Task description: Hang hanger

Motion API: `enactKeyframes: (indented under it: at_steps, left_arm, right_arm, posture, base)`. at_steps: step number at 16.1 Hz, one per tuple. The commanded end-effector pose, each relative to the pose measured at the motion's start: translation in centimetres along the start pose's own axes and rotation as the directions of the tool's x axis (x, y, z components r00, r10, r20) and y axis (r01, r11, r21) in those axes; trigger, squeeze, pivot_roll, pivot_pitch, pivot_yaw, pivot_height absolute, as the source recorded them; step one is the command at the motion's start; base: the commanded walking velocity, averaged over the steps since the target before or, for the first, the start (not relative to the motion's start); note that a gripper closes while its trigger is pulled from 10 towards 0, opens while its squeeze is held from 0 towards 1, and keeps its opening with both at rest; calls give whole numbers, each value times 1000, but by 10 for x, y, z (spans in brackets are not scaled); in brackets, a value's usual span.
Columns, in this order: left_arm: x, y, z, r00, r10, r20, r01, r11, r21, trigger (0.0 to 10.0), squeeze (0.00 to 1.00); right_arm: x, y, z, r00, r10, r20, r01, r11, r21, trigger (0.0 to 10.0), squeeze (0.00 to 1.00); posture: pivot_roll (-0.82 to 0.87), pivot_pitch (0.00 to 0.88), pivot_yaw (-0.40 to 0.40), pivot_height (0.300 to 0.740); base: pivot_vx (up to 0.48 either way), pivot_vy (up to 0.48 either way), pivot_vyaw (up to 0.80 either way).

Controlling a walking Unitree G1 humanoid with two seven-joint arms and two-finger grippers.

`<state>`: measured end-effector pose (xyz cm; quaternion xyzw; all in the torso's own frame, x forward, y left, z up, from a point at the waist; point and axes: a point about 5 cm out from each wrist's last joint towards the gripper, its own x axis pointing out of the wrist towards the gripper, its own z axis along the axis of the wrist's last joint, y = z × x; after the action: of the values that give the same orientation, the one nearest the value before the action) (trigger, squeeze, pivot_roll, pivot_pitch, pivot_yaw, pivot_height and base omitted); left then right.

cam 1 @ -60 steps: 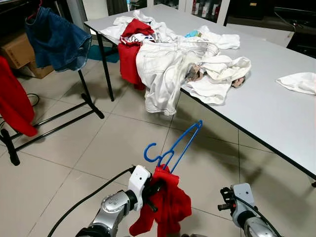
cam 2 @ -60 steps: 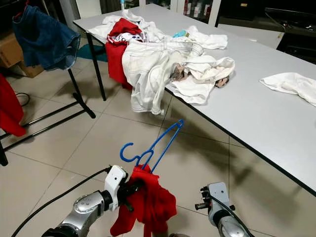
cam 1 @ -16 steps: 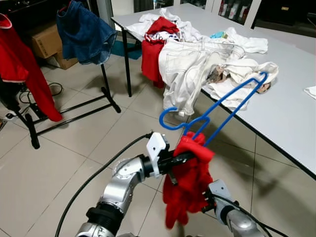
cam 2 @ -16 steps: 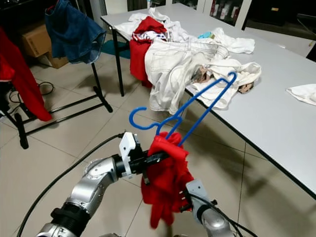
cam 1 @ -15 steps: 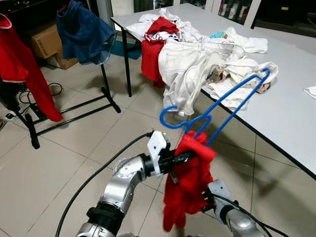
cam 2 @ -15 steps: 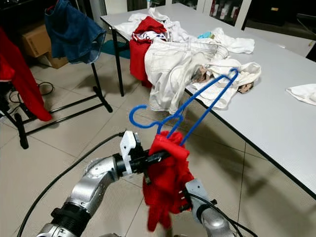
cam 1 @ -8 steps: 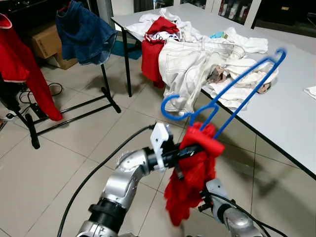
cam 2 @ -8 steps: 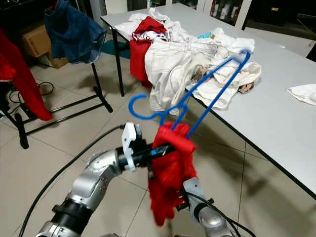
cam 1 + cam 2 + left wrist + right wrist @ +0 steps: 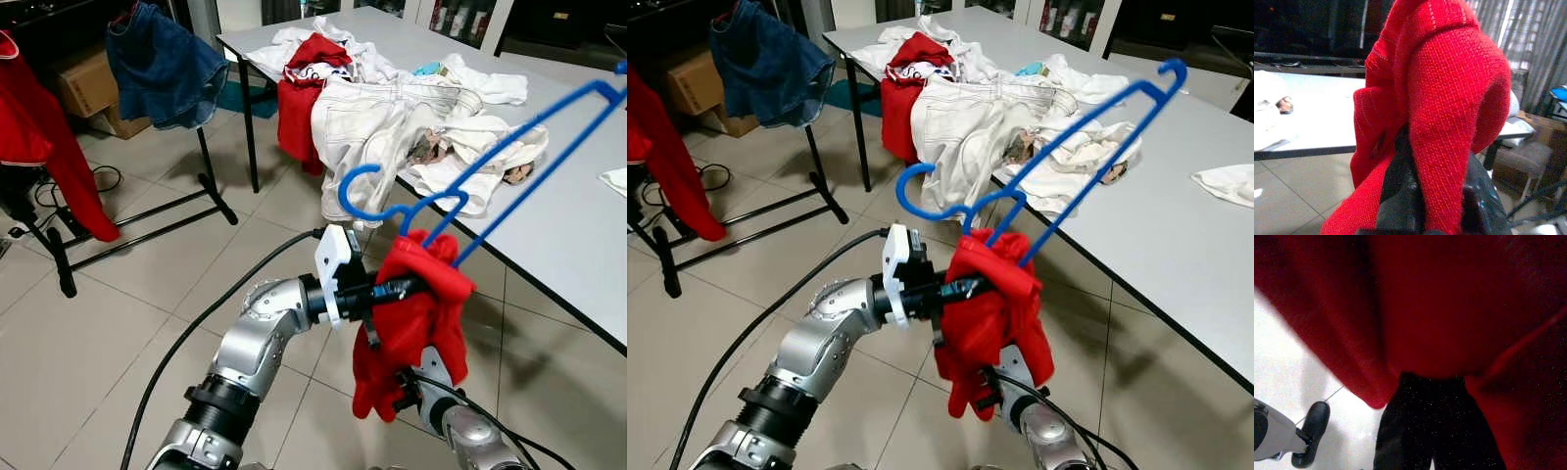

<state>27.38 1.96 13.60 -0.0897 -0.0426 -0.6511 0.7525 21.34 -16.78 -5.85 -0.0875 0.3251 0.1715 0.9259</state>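
Left eye view: left gripper point(image 9: 392, 291), arm raised and extended forward, clamps red garment point(image 9: 416, 323) on blue hanger point(image 9: 460, 211), near the table point(image 9: 568, 206). Right gripper point(image 9: 407, 397) sits low in front of the garment; finger state cannot be told. Left wrist view: fingers point(image 9: 1400, 200) pinch cloth.

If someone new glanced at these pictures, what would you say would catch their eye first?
Most striking is the blue hanger with a red garment bunched on it, held up by the left gripper in the middle foreground. Behind it, a heap of white and red clothes spills over the edge of the grey table. On the far left, a clothes rack carries a denim piece and a red top.
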Motion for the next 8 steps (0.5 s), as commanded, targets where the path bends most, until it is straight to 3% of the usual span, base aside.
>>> enactKeyframes:
  at_steps: [1, 8]
  left_arm:
    - [2, -2, 8, 999, -27, 23, 26, 999, 25, 10000, 0]
    - [-8, -7, 14, 997, -76, 18, 76, 997, -15, 10000, 0]
  right_arm:
    - [1, -5, 5, 1000, -23, 20, 23, 1000, 9, 10000, 0]
    - [-1, -23, 5, 987, -161, -19, 160, 986, -43, 10000, 0]
  posture:
    - [-74, 0, 12, 740]
    - [-60, 0, 6, 740]
  base:
    - [0, 0, 0]
    - [0, 0, 0]
